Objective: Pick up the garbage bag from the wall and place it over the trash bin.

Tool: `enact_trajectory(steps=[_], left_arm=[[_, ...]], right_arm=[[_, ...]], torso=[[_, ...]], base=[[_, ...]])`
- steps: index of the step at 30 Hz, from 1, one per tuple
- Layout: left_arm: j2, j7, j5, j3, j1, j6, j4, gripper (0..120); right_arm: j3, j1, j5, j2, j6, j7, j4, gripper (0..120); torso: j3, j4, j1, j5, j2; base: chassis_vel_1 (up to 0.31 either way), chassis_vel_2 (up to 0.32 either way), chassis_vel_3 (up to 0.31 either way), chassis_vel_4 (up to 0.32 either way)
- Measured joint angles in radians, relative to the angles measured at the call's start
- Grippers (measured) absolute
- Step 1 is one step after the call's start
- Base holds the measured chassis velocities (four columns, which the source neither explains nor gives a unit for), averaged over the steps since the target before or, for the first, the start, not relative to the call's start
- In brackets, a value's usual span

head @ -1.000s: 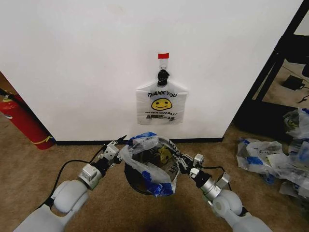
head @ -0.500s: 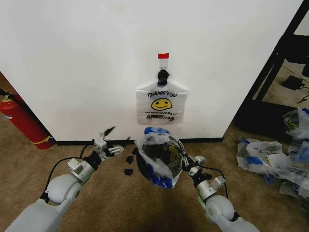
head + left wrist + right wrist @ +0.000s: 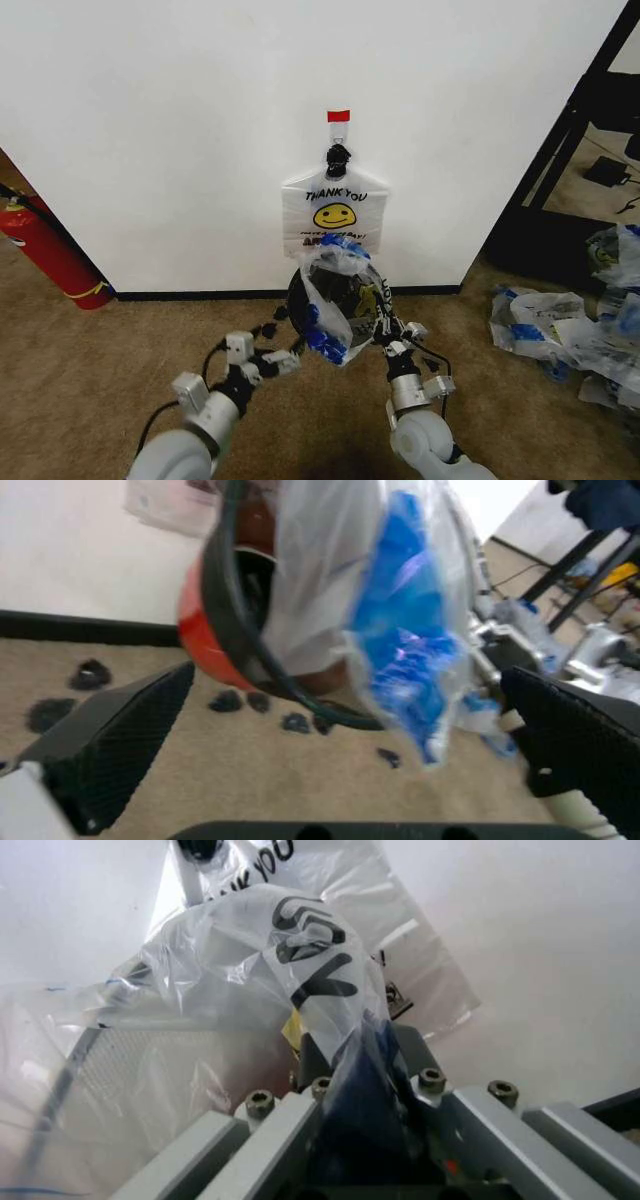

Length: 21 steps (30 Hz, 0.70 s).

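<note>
Translucent garbage bag (image 3: pixel 335 290) drapes trash bin (image 3: pixel 300 300) — right gripper (image 3: pixel 385 325) pinches it, left gripper (image 3: pixel 270 345) spread empty.

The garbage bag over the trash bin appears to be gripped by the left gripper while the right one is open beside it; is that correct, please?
Not quite: the grippers are swapped. The right wrist view shows the right gripper shut on the garbage bag at the trash bin; the left wrist view shows the left gripper open beside it.

Tan carpet floor (image 3: pixel 120 350) carries fire extinguisher (image 3: pixel 45 250), small black scraps (image 3: pixel 90 675), bag cluster (image 3: pixel 560 330) at right.
</note>
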Motion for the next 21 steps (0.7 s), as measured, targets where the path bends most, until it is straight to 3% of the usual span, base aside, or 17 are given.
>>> enact_trajectory(steps=[5, 13, 21], left_arm=[[-0.028, 0.028, -0.037, 0.0, -0.03, 0.03, -0.003, 101], [-0.064, 0.039, -0.04, 0.01, -0.056, 0.038, 0.009, 98], [-0.073, 0.047, -0.036, 0.028, -0.06, 0.038, 0.008, 79]], right_arm=[[-0.009, -0.004, 0.0, 0.0, -0.001, 0.0, 0.013, 1], [-0.015, -0.007, -0.009, 0.001, -0.007, 0.0, 0.028, 1], [-0.019, 0.0, -0.018, 0.011, -0.013, 0.004, 0.029, 1]], torso=[[0.0, -0.0003, 0.0, 0.0, 0.0], [0.0, -0.0001, 0.0, 0.0001, 0.0], [0.0, 0.0, 0.0, 0.0, 0.0]], base=[[0.0, 0.0, 0.0, 0.0], [0.0, 0.0, 0.0, 0.0], [0.0, 0.0, 0.0, 0.0]])
